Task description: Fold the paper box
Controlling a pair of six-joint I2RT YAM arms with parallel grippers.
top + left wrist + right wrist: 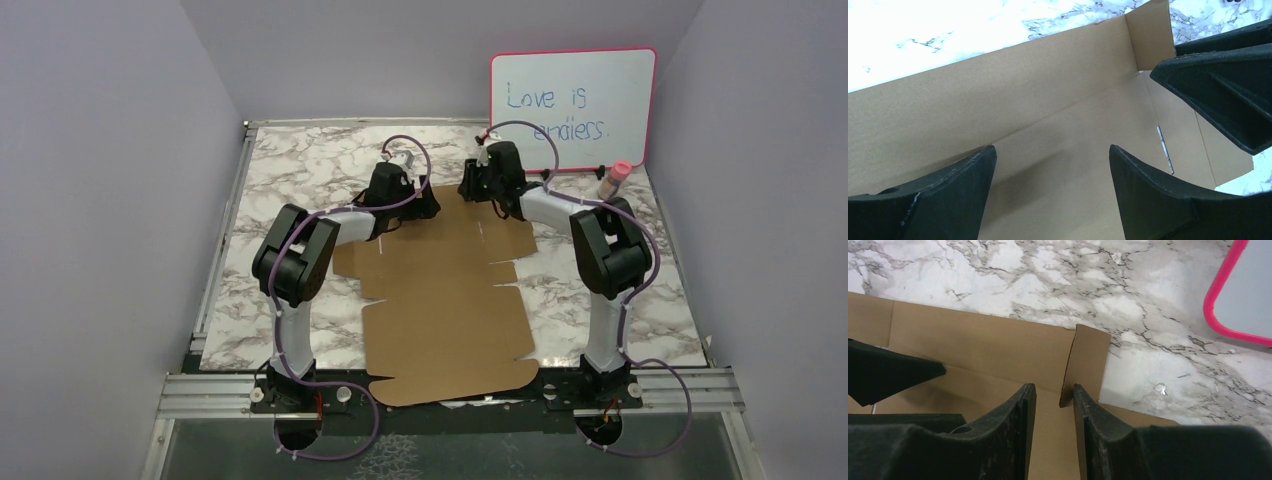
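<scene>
Paper box (445, 300): flat sheet mid-surface (300, 170), far strip tilted up. Left hand (1052, 150) wide open over that strip, holding nothing. Right hand (1054, 390) narrowly parted, upright corner flap (1088, 365) at the gap; contact unclear. Top view shows whiteboard (572, 105) and pink-capped bottle (617, 180) at the far right.

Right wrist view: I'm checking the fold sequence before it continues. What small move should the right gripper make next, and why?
Probably close the right gripper on the small corner tab of the paper box. The tab stands upright with its near edge in the narrow gap between the jaws, which do not yet pinch it. The left gripper is open over the raised far flap.
</scene>
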